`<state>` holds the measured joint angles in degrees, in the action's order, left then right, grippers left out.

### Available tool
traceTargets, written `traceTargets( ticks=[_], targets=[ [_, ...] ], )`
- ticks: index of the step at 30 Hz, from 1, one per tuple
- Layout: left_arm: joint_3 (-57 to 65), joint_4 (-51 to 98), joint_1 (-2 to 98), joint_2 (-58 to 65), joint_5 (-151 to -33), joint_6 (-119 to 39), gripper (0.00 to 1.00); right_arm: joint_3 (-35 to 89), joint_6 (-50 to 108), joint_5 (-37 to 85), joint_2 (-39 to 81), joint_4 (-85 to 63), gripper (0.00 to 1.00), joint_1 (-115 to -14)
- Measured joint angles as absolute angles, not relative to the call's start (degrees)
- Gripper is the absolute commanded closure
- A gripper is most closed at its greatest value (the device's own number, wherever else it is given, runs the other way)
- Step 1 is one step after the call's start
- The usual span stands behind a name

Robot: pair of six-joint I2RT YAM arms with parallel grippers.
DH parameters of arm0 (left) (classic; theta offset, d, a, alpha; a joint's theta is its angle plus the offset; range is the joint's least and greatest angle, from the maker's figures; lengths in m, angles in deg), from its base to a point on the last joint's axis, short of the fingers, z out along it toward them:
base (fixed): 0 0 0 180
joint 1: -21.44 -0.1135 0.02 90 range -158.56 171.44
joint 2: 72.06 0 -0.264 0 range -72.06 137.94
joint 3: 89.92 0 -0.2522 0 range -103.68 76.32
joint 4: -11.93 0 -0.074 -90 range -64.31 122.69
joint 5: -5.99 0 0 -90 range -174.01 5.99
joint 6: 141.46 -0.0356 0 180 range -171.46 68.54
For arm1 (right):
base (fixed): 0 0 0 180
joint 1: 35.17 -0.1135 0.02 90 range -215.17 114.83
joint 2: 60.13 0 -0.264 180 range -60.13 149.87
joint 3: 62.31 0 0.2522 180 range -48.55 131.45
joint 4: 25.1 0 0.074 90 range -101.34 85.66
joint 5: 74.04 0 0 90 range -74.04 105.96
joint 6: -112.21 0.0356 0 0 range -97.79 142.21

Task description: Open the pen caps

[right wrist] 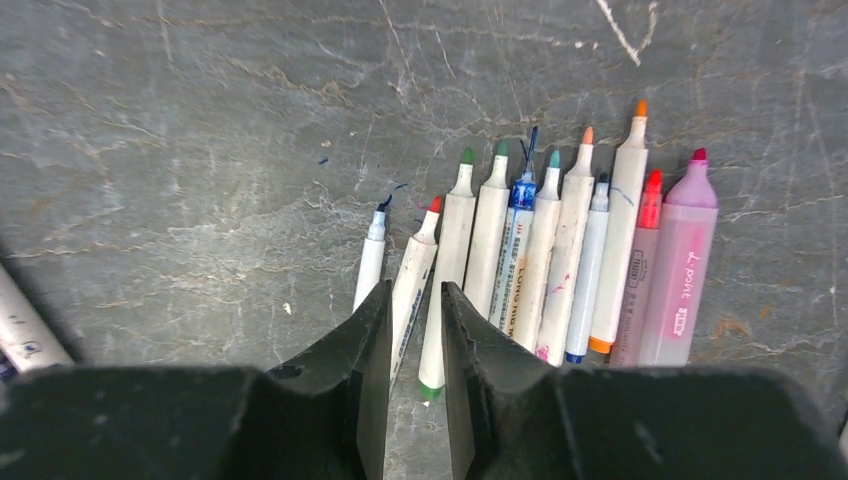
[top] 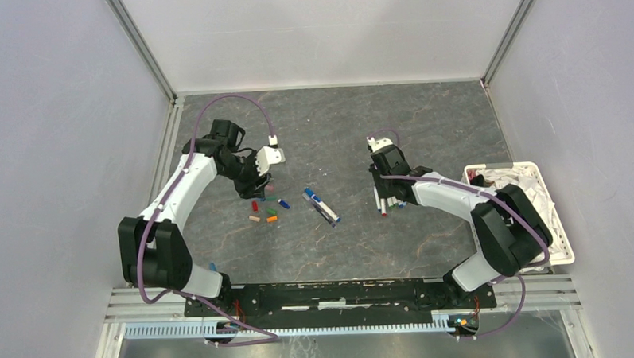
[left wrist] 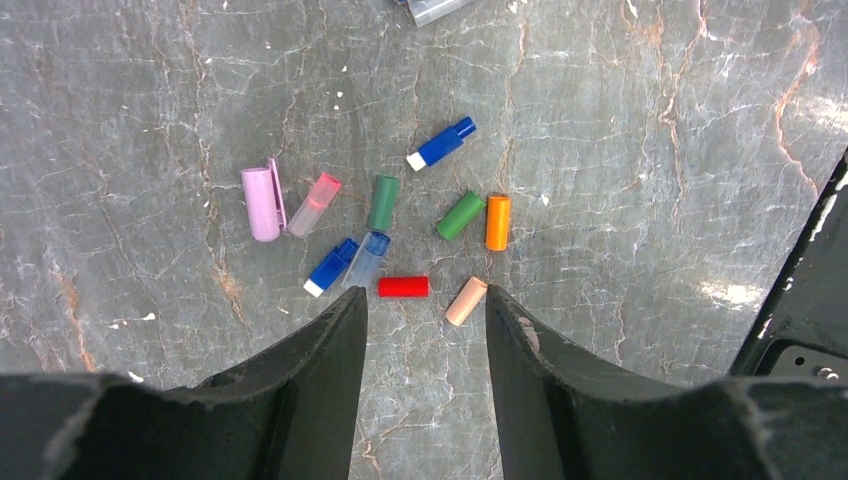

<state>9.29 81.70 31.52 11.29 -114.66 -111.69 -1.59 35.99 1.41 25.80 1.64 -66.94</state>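
Grey veined counter (top: pixel 423 127) in the middle of the top view. Centre-left there, left tool (left wrist: pixel 425 300) with jaws wide apart, gripping nothing, poised just over the pen caps (left wrist: pixel 383 203): pink, green, orange, red, blue, tan, lying loose mid-frame at the wrist. Centre-right, right tool (right wrist: pixel 415 295) narrowly parted, clamped on nothing, above the pens (right wrist: pixel 545 250): uncapped, side by side, tips toward the upper frame. White basket (top: pixel 562 259) at far right.

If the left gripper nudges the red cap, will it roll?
The red cap is a smooth cylinder lying on its side ahead of the left gripper, so a forward push would likely roll it into the clear blue cap. Small plastic, probably light, so it may skitter.
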Motion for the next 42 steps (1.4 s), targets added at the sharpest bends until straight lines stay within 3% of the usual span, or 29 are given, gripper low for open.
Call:
traceTargets(
  ticks=[8, 10, 12, 16, 17, 18, 19, 42],
  targets=[
    [4.4, 83.0, 31.3, 11.1, -114.7, -107.8, 0.45, 0.2, 35.9, 3.1, 23.2, 1.7, 0.55, -72.2],
    [2.3, 83.6, 31.1, 11.1, -114.3, -106.9, 0.44, 1.6, 35.8, 4.2, 24.4, 1.5, 0.54, -75.1],
    [0.7, 83.9, 30.8, 11.1, -114.1, -106.7, 0.35, 3.3, 35.5, 5.2, 26.8, 1.1, 0.54, -78.4],
    [-0.2, 84.2, 29.9, 10.0, -112.6, -105.6, 0.34, 5.2, 35.3, 7.1, 31.8, 0.1, 0.55, -82.6],
    [-0.2, 84.2, 29.7, 9.8, -112.5, -105.5, 0.14, 5.5, 35.3, 7.6, 32.7, 0.0, 0.55, -83.2],
    [-0.2, 84.3, 29.5, 9.6, -112.4, -105.3, 0.05, 5.9, 35.2, 8.1, 33.8, 0.0, 0.55, -83.7],
    [-0.2, 84.3, 29.5, 9.4, -112.1, -105.1, 0.03, 6.2, 35.2, 8.4, 34.8, -0.1, 0.56, -84.1],
    [-0.2, 85.4, 29.4, 9.1, -112.6, -103.2, 0.00, 12.6, 34.9, 10.8, 39.3, -0.7, 0.56, -85.8]
  ],
)
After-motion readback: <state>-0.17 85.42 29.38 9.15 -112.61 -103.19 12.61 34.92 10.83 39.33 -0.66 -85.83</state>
